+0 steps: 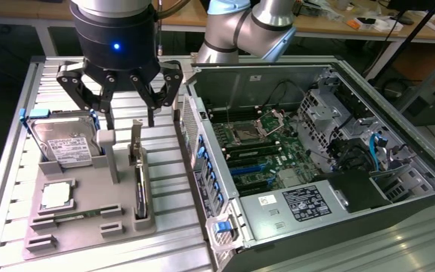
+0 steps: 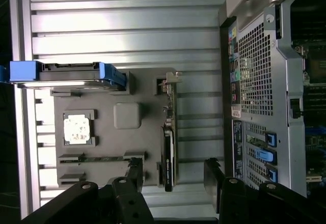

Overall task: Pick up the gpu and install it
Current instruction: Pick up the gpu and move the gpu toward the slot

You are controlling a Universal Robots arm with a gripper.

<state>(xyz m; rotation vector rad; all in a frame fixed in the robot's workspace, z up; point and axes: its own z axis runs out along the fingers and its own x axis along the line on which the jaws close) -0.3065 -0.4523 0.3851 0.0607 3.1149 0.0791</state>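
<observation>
The gpu [image 1: 138, 184] is a thin dark card standing on edge in a slot of the grey parts tray [image 1: 89, 232], with its silver bracket [image 1: 136, 141] at the far end. In the wrist view the gpu [image 2: 168, 155] runs edge-on, its bracket [image 2: 171, 89] towards the hard drive end of the tray. My gripper [image 1: 131, 120] hangs open just above the bracket end of the card, not touching it. In the wrist view the gripper [image 2: 173, 177] has its two dark fingers [image 2: 135, 170] spread either side of the card's line, with nothing held.
A silver hard drive [image 1: 66, 144] with blue corners leans in the tray, with a CPU [image 1: 56, 195] and a green memory stick [image 1: 77, 214] beside it. The open computer case [image 1: 399, 141] with its motherboard [image 1: 267, 156] lies to the exterior view's right. Ribbed aluminium table [image 1: 168, 252] surrounds the tray.
</observation>
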